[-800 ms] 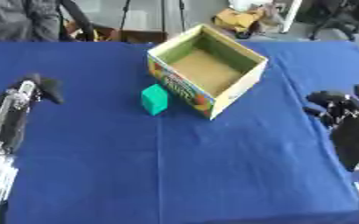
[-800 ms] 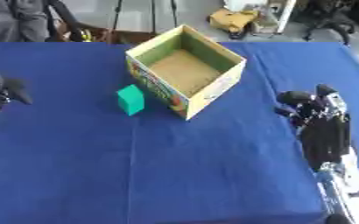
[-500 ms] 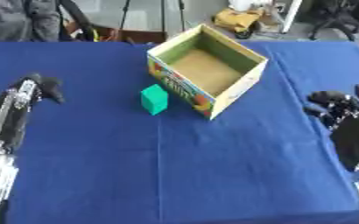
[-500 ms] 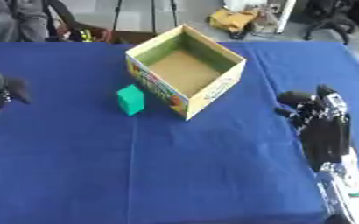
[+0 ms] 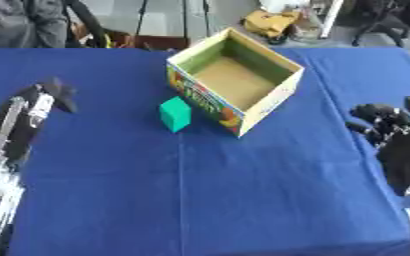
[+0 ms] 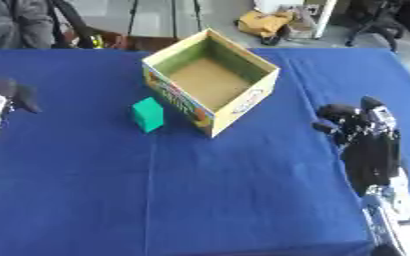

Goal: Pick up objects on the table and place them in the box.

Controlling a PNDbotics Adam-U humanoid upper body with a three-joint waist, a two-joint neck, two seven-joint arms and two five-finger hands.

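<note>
Green block [image 5: 175, 114] sits on the blue table [image 5: 208, 190] just left of centre in the left eye view, just beside the open cardboard box [image 5: 235, 87] that stands in the upper middle. Compared with 0.8 s ago, we see both in the same places. Our left hand [image 5: 51, 92] lies at the left edge, well apart from the block; we cannot tell how its fingers are set. It has shifted slightly.

In the right eye view, our right hand [image 6: 357, 120] shows at the right edge, fingers curled and holding nothing, well apart from the box. It looks much as it did earlier, at most nudged slightly.
</note>
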